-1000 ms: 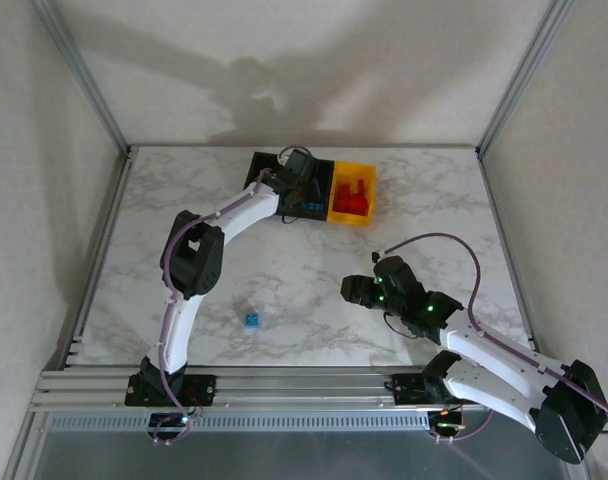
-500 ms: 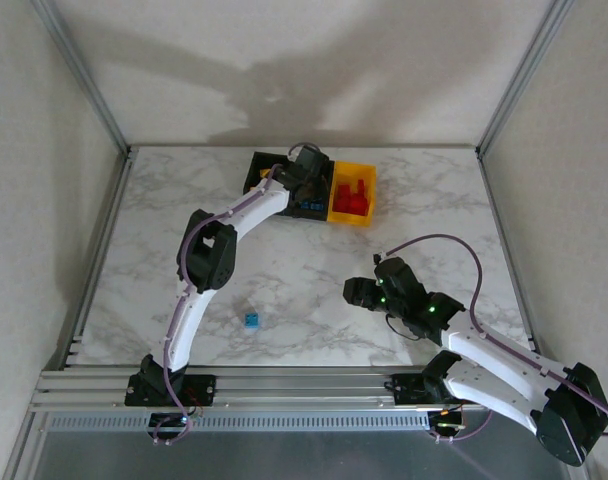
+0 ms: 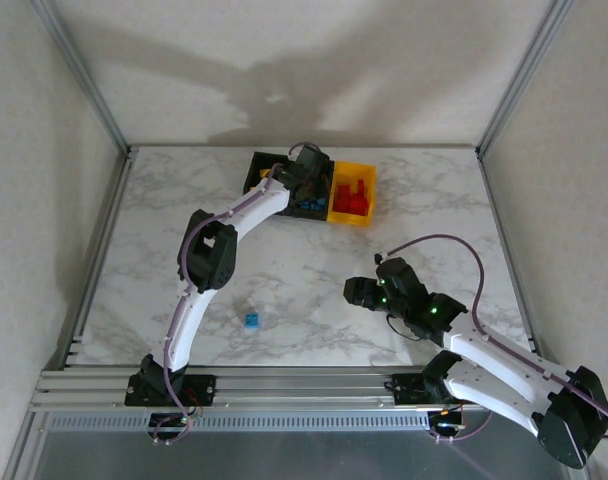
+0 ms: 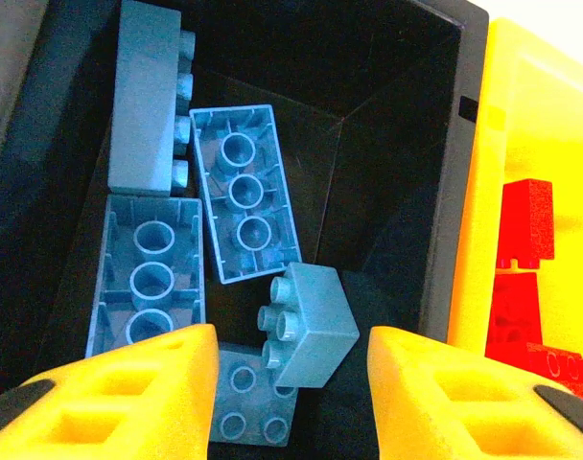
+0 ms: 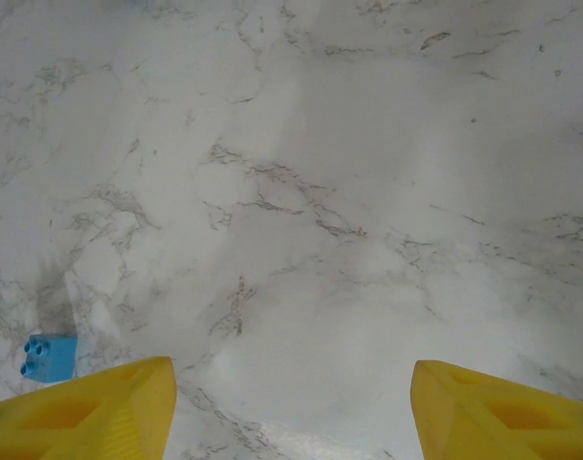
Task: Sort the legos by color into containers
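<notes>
Left hand [image 4: 291, 369] low in black bin [image 4: 397, 172], fingers narrowly parted, gripping nothing. Small blue brick [image 4: 311, 331] lies tilted on other blue bricks just under them, inside the bin. Risk: the brick sits close to one finger, so a skewed lift could snag it and flick it into the adjoining yellow bin [image 4: 502, 144]. Right hand [image 5: 291, 393] wide, empty, well apart from the bin, far from a loose brick [image 3: 253, 320] on the surface [image 3: 284, 270].

Even, soft overhead light; broad shadows lie on the back wall [image 3: 274, 75]. Left wrist view: bin [image 4: 397, 163] interior dim, my left pincer [image 4: 290, 383] slightly blurred. Table [image 5: 349, 192] bright, washed.
</notes>
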`<action>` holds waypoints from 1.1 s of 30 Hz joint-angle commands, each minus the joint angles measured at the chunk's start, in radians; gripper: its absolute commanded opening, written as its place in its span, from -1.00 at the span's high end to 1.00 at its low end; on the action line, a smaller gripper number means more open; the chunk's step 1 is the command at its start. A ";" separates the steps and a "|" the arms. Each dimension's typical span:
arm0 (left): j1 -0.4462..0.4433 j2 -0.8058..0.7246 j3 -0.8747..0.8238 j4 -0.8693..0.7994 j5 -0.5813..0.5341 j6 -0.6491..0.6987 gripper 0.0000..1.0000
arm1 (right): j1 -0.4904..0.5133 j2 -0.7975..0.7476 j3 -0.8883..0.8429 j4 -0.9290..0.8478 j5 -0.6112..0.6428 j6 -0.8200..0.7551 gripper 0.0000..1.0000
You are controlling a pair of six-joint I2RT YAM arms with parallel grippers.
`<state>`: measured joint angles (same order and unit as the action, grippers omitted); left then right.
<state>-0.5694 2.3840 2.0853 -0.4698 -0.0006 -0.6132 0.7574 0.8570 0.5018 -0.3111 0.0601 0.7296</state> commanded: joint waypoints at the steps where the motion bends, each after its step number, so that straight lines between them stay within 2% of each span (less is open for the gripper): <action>1: -0.021 -0.097 -0.005 -0.037 -0.011 0.014 0.10 | 0.007 -0.019 0.009 -0.013 0.020 0.002 -0.32; 4: -0.044 -0.206 -0.100 -0.008 -0.006 0.023 0.08 | 0.007 -0.018 0.007 0.013 0.003 -0.006 -0.32; 14: -0.070 -0.735 -0.771 0.113 -0.006 -0.012 0.08 | 0.016 -0.009 -0.026 0.181 -0.130 -0.134 -0.32; 20: -0.075 -1.021 -1.097 0.052 -0.045 -0.059 0.09 | 0.048 0.025 -0.023 0.240 -0.192 -0.177 -0.29; 25: -0.076 -1.208 -1.241 -0.066 -0.062 -0.095 0.01 | 0.081 0.060 -0.014 0.250 -0.213 -0.202 -0.31; 27: -0.078 -1.275 -1.290 -0.084 -0.032 -0.114 -0.01 | 0.105 0.082 -0.013 0.261 -0.233 -0.216 -0.31; 33: -0.086 -1.364 -1.410 -0.115 0.005 -0.157 -0.01 | 0.199 0.182 0.006 0.277 -0.285 -0.240 -0.30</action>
<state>-0.6468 1.0378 0.7216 -0.5243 -0.0154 -0.7319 0.9184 0.9997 0.4896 -0.0574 -0.1795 0.5213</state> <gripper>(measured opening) 0.504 0.650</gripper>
